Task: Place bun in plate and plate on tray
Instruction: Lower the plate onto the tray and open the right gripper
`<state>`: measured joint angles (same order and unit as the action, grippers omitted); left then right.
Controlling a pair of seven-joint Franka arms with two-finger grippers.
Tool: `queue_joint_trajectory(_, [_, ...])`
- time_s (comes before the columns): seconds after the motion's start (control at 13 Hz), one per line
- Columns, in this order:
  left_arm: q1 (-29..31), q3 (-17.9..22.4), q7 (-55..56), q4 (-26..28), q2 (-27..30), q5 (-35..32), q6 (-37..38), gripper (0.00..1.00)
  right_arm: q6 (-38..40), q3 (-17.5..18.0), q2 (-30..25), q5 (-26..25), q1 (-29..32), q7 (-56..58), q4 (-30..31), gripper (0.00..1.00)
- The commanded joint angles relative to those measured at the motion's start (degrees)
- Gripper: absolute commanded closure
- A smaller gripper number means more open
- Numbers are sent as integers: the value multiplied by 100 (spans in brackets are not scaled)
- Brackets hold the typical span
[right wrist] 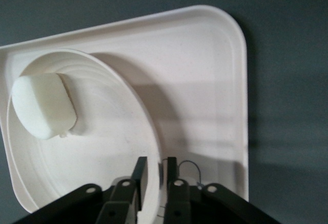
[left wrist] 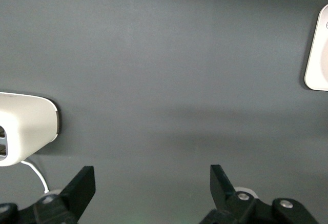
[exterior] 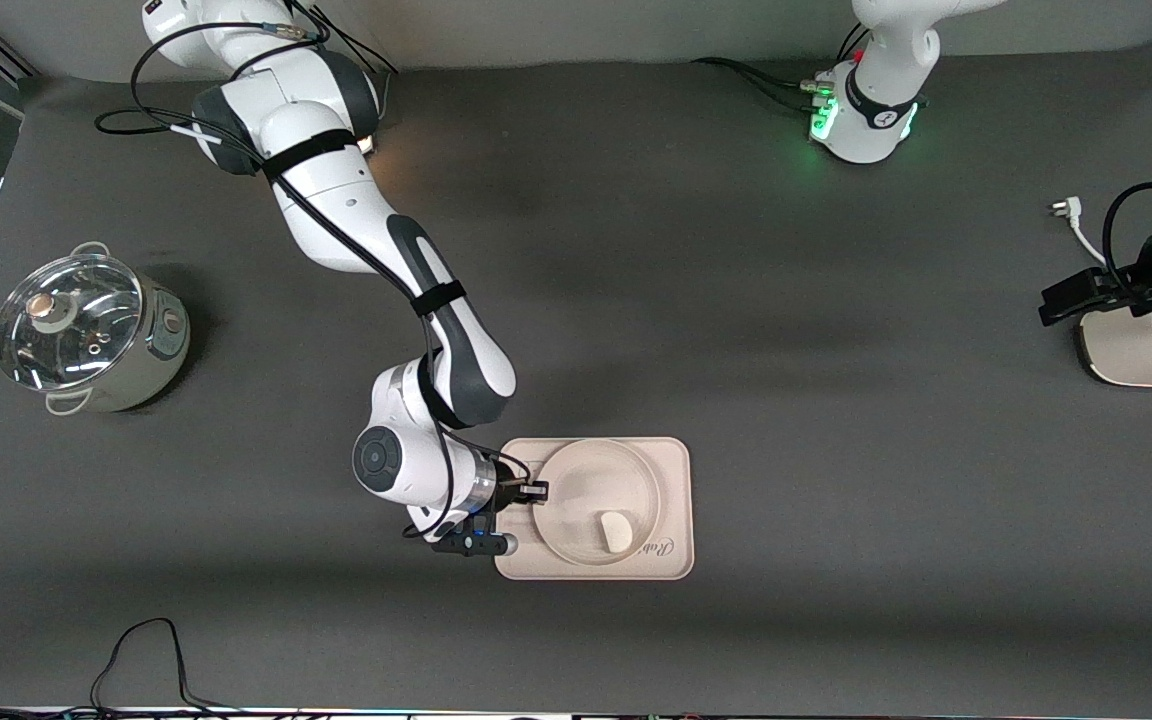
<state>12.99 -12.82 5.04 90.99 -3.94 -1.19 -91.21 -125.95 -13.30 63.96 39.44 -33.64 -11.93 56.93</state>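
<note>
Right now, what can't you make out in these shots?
- Right claw, wrist view: fingers nearly closed on the plate rim; contact hidden by the rim.
- Plate resting flat on the tray or still lifted: unclear in both views.
- Tray's drawing: hidden by the right arm in front view, partly hidden by the claw in wrist view.
- Left arm: cut off at front view's edge.
- Bun: underside hidden.

- Right arm: extends from its base down the table, elbow bent, wrist turned low.
- Right gripper [exterior: 539, 492]: fingers [right wrist: 139, 171] nearly closed, seemingly pinching a thin edge; contact is partly hidden.
- Left arm: waits at its end of the table.
- Left gripper [left wrist: 152, 184]: fingers spread wide, holding nothing.
</note>
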Motion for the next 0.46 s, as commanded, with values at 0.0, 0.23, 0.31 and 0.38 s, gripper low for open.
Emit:
queue_joint_trajectory(0.0, [-68,34,-21,-143,-72,-57,85,0,341,12,-357,-68,76,-178,-95,0])
queue_joint_trajectory(0.23, [-68,34,-21,-152,-72,-48,94,0,1044,-129,-1041,-487,138,-213,-24,0])
queue_joint_trajectory(0.31, [-68,34,-30,-152,-72,-48,94,0,1263,-129,-1313,-812,147,-248,63,0])
queue_joint_trajectory(0.38, [-68,34,-30,-152,-72,-48,94,0,1405,-129,-1734,-1103,182,-327,316,0])
